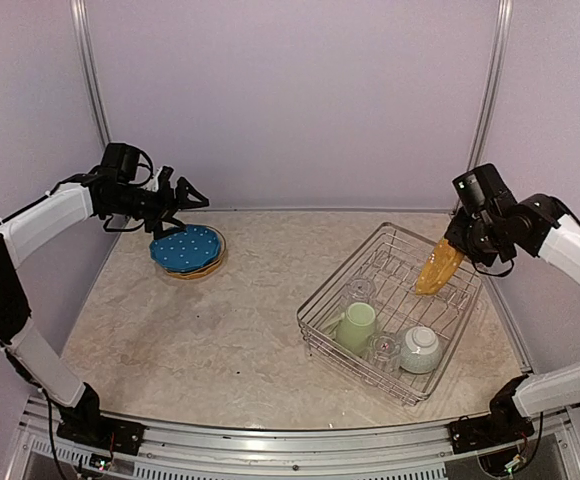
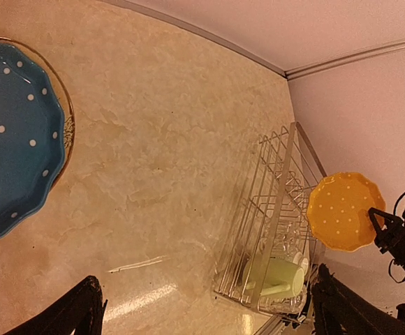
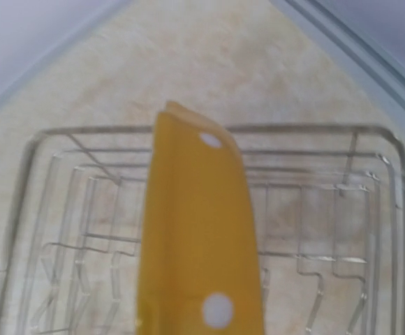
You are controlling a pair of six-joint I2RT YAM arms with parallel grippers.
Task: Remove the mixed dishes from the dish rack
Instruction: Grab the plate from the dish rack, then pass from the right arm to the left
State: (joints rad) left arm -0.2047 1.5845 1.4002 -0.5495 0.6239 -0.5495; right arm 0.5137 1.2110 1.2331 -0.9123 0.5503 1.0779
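Yellow dotted plate [image 1: 438, 267], stiff, glazed, likely slippery and breakable, hangs over the dish rack [image 1: 342, 273], rim clamped in the right pincer [image 1: 457, 243]; left pincer [image 1: 188, 210] gapes empty.

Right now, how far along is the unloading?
Done: the blue plate lies stacked on another plate on the table, left. In hand: the right fingers hold a yellow plate above the rack; the left fingers are open over the blue plate. Left: mug, glass and bowl in the rack.
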